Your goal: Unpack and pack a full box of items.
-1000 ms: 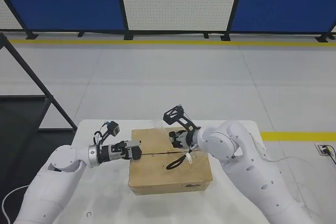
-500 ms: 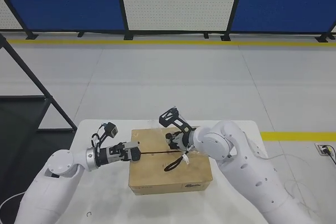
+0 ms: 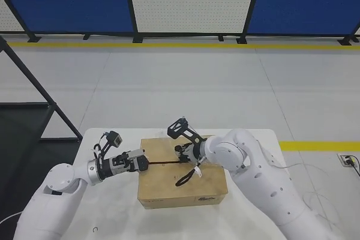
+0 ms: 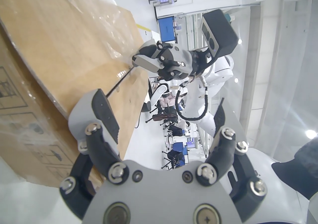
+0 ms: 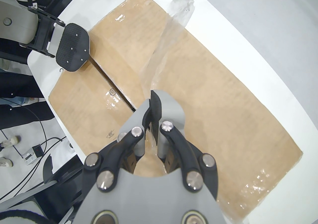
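Observation:
A closed cardboard box (image 3: pixel 168 187) sits in the middle of the white table (image 3: pixel 108 204), its top flaps meeting at a dark seam (image 5: pixel 111 86). My right gripper (image 5: pixel 152 100) rests on the box top at the seam (image 3: pixel 181 155), shut on a strip of clear tape (image 5: pixel 159 61) that rises off the cardboard and ends crumpled past the box's far edge. My left gripper (image 4: pixel 164 110) is open at the box's left edge (image 3: pixel 141 162). One finger (image 4: pixel 104 110) lies over the top by the seam's end, and the other is raised in the air above it.
A black metal rack (image 3: pixel 24 78) stands left of the table. A black cable (image 3: pixel 186 176) from the right arm droops over the box top. Bare table surface lies left of and in front of the box.
My right gripper has slid left along the seam toward the left gripper, pulling the clear tape with it. The left arm has drawn back slightly to the left.

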Controlling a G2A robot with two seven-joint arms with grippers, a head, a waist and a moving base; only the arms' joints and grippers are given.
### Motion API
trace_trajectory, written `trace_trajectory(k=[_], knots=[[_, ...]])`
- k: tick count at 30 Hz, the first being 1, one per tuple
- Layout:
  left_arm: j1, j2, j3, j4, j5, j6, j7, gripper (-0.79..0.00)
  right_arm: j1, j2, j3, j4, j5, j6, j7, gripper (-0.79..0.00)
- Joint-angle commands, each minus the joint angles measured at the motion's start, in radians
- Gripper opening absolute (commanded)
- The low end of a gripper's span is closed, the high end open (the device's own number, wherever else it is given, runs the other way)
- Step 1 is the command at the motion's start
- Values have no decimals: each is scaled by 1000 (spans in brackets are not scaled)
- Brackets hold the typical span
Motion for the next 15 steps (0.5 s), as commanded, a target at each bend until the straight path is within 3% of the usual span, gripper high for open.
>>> trace_trajectory(k=[1,15], knots=[[5,1,-5,-5,-3,0,1,0,1,-1,-1,2,0,-5,-3,-785],[23,0,-18,-15,-3,23,41,0,-10,1,11,-8,4,-26,-19,-785]])
